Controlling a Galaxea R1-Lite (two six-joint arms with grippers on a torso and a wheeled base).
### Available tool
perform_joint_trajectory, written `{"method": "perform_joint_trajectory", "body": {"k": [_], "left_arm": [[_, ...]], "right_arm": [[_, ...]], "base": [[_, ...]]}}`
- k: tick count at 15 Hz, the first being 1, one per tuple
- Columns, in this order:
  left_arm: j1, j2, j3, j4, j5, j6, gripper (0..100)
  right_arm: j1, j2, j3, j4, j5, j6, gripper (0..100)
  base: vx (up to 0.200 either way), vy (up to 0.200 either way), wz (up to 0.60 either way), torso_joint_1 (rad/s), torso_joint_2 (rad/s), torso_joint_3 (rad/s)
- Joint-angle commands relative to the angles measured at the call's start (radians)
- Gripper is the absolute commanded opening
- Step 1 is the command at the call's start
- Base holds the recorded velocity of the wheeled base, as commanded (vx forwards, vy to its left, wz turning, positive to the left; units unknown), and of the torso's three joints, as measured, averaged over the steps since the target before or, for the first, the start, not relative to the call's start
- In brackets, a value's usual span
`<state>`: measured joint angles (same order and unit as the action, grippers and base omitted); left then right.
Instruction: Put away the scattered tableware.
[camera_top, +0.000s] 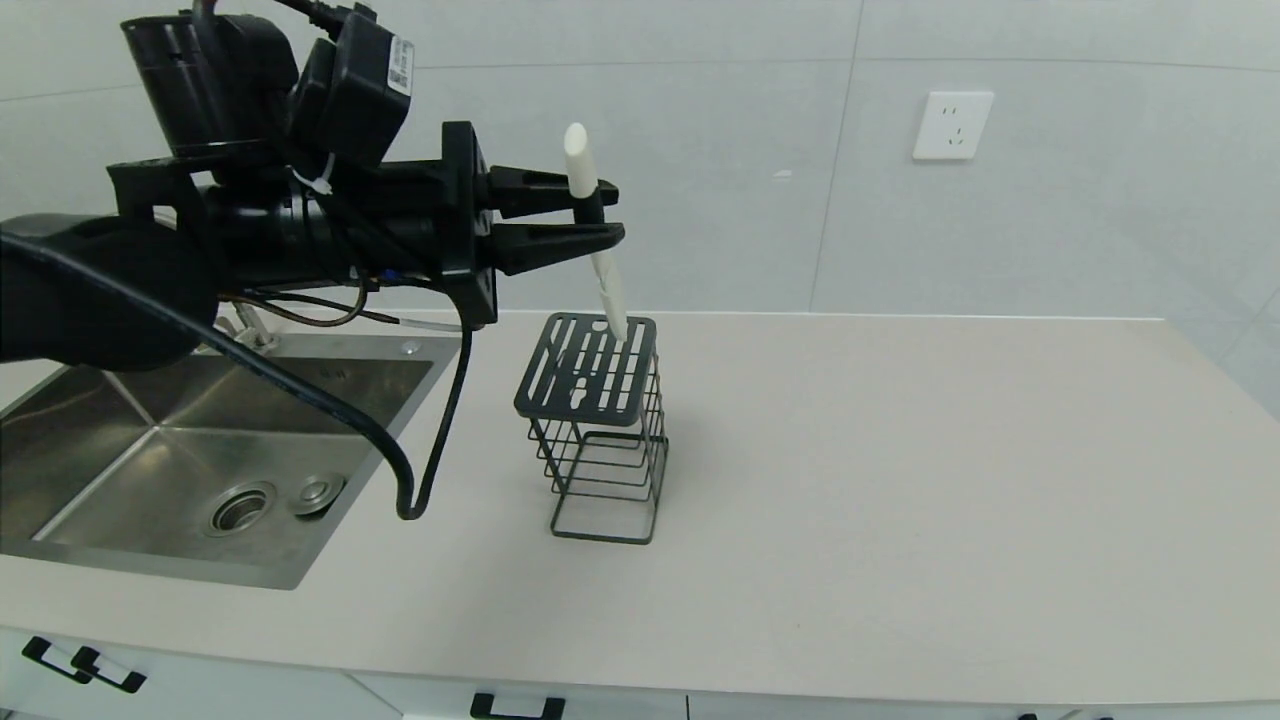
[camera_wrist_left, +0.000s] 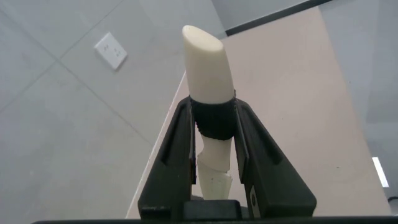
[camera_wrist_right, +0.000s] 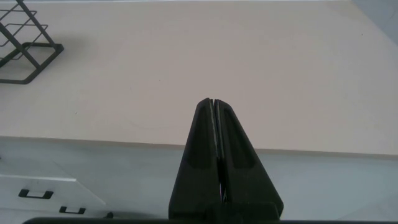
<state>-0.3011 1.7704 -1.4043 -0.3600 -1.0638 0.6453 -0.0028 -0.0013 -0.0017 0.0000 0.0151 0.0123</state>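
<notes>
At the far left a steel sink (camera_top: 330, 345) is sunk into the pale counter (camera_top: 900, 480), with its drain in the basin's floor. Above the sink's right edge the left claw (camera_top: 612, 212) is held out level, its two black fingers (camera_top: 545, 182) clamped on a white utensil (camera_top: 577, 150); the left wrist view shows the same grip close up, with the claw (camera_wrist_left: 213, 118) pinching the utensil (camera_wrist_left: 205, 62) partway down its length and the rounded top standing clear above. The utensil is nearly upright, leaning a little, and its lower end, still in the air, overlaps in the head view the slotted top of a black wire rack (camera_top: 585, 370) at the far right corner. The rack stands on the counter just right of the sink. Farther right, a white wall socket (camera_top: 952, 125) sits on the tiled wall. The right claw (camera_wrist_right: 214, 109) is pressed fully together with nothing in it, over the counter's front edge, with the rack's (camera_wrist_right: 25, 43) base well off to one side.
</notes>
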Motion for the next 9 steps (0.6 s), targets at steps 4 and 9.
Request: {"method": "perform_joint_trajectory", "body": {"k": [4, 9], "left_arm": [[0.003, 0.015, -0.002, -0.002, -0.027, -0.018, 0], [0.025, 0.089, -0.081, -0.002, -0.054, -0.035, 0]], "right_arm": [[0.0, 0.001, 0.0, 0.0, 0.0, 0.001, 0], [0.0, 0.001, 0.0, 0.0, 0.0, 0.0, 0]], "base": [[0.0, 0.0, 0.0, 0.0, 0.0, 0.0], [0.0, 0.0, 0.0, 0.0, 0.0, 0.0]]}}
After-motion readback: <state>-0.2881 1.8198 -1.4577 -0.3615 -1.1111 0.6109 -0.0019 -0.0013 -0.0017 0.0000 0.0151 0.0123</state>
